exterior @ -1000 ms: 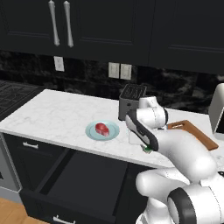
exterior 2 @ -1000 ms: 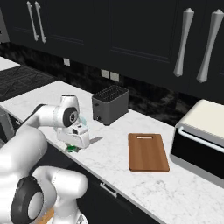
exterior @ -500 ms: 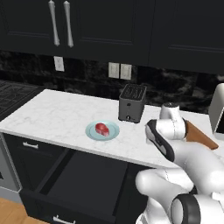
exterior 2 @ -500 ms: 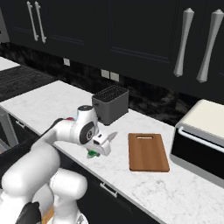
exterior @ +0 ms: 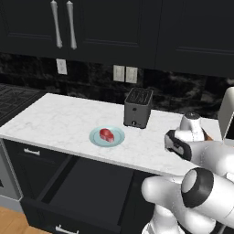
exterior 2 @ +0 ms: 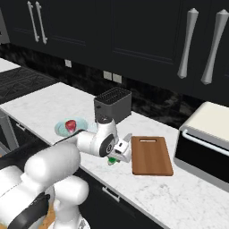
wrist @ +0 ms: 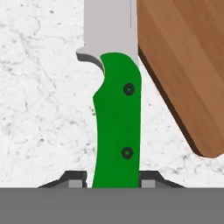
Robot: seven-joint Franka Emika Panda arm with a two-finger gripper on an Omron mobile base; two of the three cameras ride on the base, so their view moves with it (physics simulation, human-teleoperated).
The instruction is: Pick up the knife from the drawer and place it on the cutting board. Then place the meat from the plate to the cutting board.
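My gripper [exterior 2: 116, 156] is shut on the knife [wrist: 117, 122], whose bright green handle stands between the two fingertips [wrist: 74, 179] with the grey blade pointing away. The knife [exterior 2: 112, 160] hangs low over the marble counter, just left of the wooden cutting board [exterior 2: 151, 154], whose near corner [wrist: 183, 65] lies to the right of the blade. Further left the red-pink meat [exterior: 106, 134] rests on the pale blue-green plate [exterior: 97, 138]. The black drawer [exterior: 87, 183] stands pulled out below the counter.
A black toaster [exterior 2: 112, 103] stands behind the gripper near the wall. A white appliance [exterior 2: 205, 138] sits right of the board. Dark upper cabinets hang overhead, and a stove top [exterior 2: 22, 80] lies at the far left.
The arm has swung to the right along the counter's front with the knife in its grip, from near the plate to the board's left edge.
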